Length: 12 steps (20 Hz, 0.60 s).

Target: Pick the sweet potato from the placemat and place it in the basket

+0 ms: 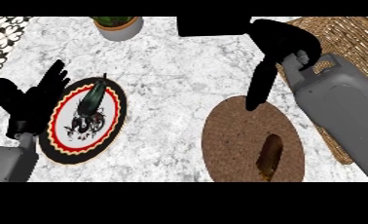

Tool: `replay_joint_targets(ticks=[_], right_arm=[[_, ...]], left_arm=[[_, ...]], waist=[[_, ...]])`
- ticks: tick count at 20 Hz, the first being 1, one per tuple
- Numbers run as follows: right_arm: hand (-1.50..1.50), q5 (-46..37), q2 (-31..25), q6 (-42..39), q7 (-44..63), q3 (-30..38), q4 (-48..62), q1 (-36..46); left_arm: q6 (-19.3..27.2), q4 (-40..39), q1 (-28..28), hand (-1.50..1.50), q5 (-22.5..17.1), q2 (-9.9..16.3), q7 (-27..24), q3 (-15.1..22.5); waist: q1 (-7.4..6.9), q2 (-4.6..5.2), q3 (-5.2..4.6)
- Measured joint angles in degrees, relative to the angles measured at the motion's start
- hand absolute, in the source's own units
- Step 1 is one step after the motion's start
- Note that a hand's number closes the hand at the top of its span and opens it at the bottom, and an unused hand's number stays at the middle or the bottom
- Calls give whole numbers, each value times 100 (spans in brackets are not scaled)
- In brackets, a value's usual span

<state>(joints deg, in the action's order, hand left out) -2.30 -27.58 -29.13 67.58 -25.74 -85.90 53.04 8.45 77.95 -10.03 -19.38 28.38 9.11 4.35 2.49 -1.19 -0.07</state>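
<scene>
The sweet potato lay on the round brown placemat, low on its right side, untouched and alone there. The wicker basket sat at the desk's far right edge, mostly hidden behind the right forearm; what it held could not be made out. One basket, one placemat, one sweet potato. Across the desk, one patterned plate carried a dark green vegetable, and one plant pot stood at the far edge. The right hand hung above the placemat's far rim, fingers spread apart, one curled over to the right, another pointing down, well short of the sweet potato. The left hand rested at the left edge beside the plate, fingers spread upward, holding nothing.
</scene>
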Motion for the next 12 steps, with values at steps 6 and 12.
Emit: replay_joint_targets(ticks=[6,12], right_arm=[[-150,-148,-432,193,42,-144,-1286,-1123],[-150,-1127,-657,535,-252,-369,-2132,-2474]], left_arm=[[12,-11,43,0,96,-99,-71,-3],[-40,31,-24,0,152,-162,-10,-25]], waist=[[-24,38,2],[-103,79,7]])
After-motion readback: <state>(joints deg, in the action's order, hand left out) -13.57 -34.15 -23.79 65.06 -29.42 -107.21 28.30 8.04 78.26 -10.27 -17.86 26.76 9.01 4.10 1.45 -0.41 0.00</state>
